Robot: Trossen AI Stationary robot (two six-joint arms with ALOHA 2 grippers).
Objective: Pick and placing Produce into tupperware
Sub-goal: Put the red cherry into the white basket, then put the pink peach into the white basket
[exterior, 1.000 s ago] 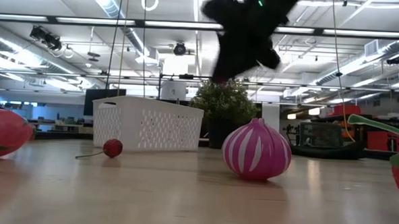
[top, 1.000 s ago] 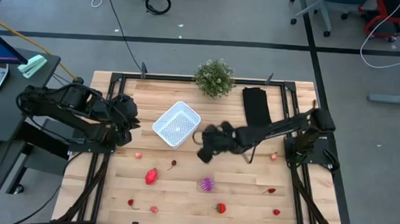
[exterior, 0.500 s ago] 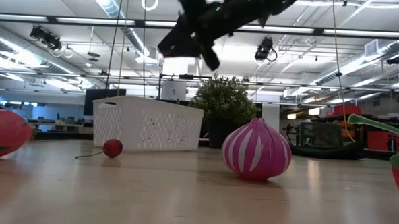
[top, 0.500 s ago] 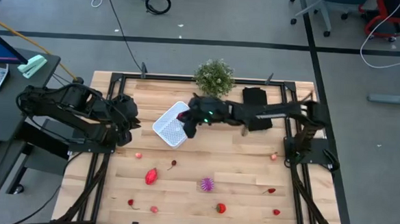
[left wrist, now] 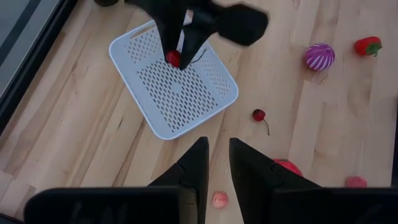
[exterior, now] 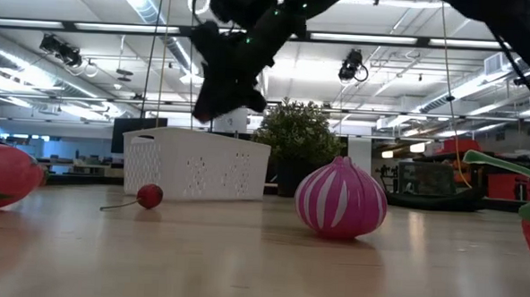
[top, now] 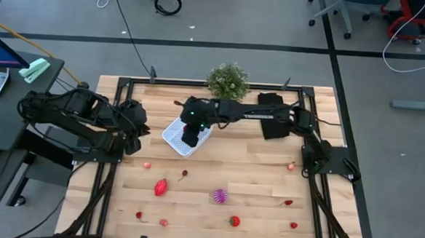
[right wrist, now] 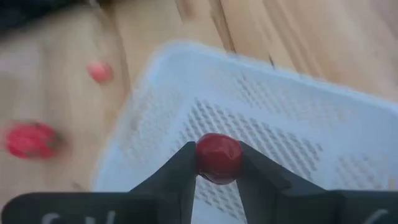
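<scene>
the right claw (right wrist: pixel 217 163) is clamped on a red cherry (right wrist: pixel 218 157) above the white tupperware (top: pixel 176 136); a second ago it hung mid-worktop. released high, the cherry might bounce over the rim. the left claw (left wrist: pixel 215 163), nearly together and empty, waits at the worktop's left edge.

Right arm (top: pixel 271 116) stretched far across, fingers (right wrist: pixel 186 171) pinched; left arm (top: pixel 81 116) folded aside.
</scene>
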